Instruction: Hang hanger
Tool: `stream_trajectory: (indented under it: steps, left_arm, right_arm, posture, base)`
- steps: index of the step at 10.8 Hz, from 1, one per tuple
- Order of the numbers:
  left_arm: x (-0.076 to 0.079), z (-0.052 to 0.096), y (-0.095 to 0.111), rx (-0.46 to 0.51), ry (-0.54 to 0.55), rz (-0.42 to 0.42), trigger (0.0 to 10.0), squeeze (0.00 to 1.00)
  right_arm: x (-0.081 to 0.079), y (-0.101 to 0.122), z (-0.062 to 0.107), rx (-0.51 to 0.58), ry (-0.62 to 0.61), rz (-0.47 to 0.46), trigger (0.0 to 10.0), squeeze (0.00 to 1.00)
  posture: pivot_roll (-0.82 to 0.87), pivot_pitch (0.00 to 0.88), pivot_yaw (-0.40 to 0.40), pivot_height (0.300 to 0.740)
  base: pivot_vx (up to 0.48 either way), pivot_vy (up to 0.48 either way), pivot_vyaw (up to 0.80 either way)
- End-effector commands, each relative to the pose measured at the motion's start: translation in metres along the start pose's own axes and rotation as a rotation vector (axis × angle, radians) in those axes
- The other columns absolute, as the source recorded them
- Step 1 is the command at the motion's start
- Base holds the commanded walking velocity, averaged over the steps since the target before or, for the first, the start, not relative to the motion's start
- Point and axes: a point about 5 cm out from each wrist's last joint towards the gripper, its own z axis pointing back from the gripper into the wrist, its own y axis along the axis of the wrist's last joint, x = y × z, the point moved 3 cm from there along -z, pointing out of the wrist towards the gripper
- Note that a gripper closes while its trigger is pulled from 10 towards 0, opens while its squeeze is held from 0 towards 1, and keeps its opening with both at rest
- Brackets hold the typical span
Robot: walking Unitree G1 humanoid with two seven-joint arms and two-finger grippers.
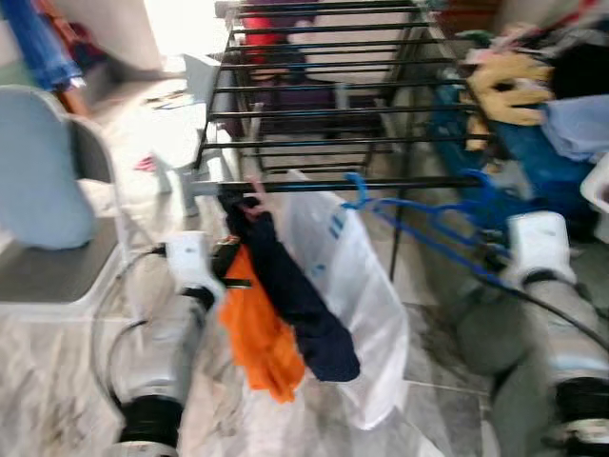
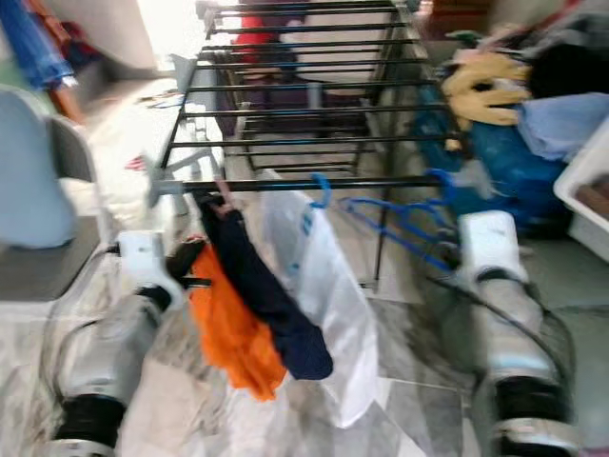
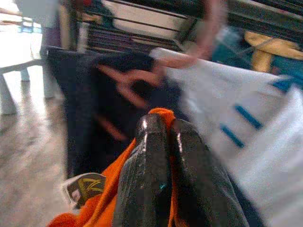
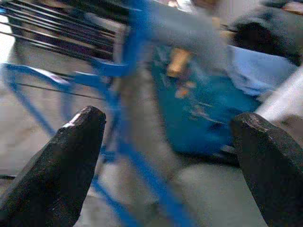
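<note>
A black drying rack (image 1: 314,186) stands in front of me. A pink hanger (image 1: 252,202) hooks over its front bar and carries a navy garment (image 1: 295,295) and an orange garment (image 1: 257,333). My left gripper (image 3: 158,125) is shut on the orange cloth just below the hanger. A white garment hangs beside them. Blue hangers (image 1: 419,224) hang from the same bar to the right. My right gripper (image 4: 168,123) is open, and a blue hanger (image 4: 118,104) runs across the gap between its fingers.
A grey chair (image 1: 48,190) stands at the left and a white stool (image 1: 176,162) beyond it. Piled clothes (image 1: 514,86) and a blue bag (image 1: 533,162) crowd the right, beside a white basket (image 2: 590,181). Marble floor lies below.
</note>
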Motion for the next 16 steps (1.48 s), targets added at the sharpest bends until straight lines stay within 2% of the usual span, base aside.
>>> stream_trajectory:
  steps: [1,3,4,6,8,9,10,12,16]
  left_arm:
    - [-0.004,-0.001,0.006,0.013,0.010,-0.020,10.0,0.00]
    - [-0.003,-0.001,0.005,0.008,0.011,-0.017,10.0,0.00]
    - [-0.003,-0.001,0.005,0.005,0.010,-0.017,10.0,0.00]
    - [-0.005,-0.001,0.003,-0.006,0.011,-0.019,10.0,0.00]
    - [-0.005,-0.001,0.002,-0.014,0.007,-0.021,10.0,0.00]
    - [-0.005,-0.001,0.002,-0.018,0.005,-0.024,10.0,0.00]
    - [-0.006,-0.001,0.003,-0.019,0.006,-0.027,10.0,0.00]
    - [-0.008,0.000,0.003,-0.022,0.012,-0.032,10.0,0.00]
    - [-0.007,0.001,0.000,-0.031,0.013,-0.028,10.0,0.00]
  right_arm:
    - [-0.002,0.006,0.001,0.033,0.010,0.013,10.0,0.00]
    - [0.002,0.000,0.006,0.028,0.024,0.053,10.0,0.00]
    - [0.010,-0.007,0.005,-0.013,0.024,0.061,10.0,0.00]
    - [0.028,-0.024,0.001,-0.125,0.053,0.171,10.0,0.00]
    - [0.023,-0.036,0.000,-0.186,0.148,0.201,10.0,0.00]
    - [0.017,-0.042,-0.003,-0.236,0.176,0.120,0.0,0.00]
    - [0.011,-0.040,-0.006,-0.239,0.203,0.073,0.0,0.00]
    - [0.004,-0.040,-0.009,-0.242,0.240,0.058,0.0,0.00]
    - [0.000,-0.045,-0.008,-0.256,0.247,0.048,0.0,0.00]
  posture:
    - [-0.19,0.000,0.035,0.740]
    - [-0.19,0.000,0.035,0.740]
    - [-0.19,0.000,0.034,0.740]
    - [-0.19,0.000,0.036,0.740]
    - [-0.19,0.000,0.040,0.740]
    - [-0.18,0.000,0.043,0.740]
    - [-0.18,0.000,0.042,0.740]
    - [-0.17,0.000,0.039,0.740]
    - [-0.17,0.000,0.038,0.740]
  base:
    - [0.000,0.000,0.00]
    - [0.000,0.000,0.00]
    - [0.000,0.000,0.00]
    - [0.000,0.000,0.00]
    - [0.000,0.000,0.00]
    - [0.000,0.000,0.00]
    - [0.000,0.000,0.00]
    - [0.000,0.000,0.00]
    - [0.000,0.000,0.00]
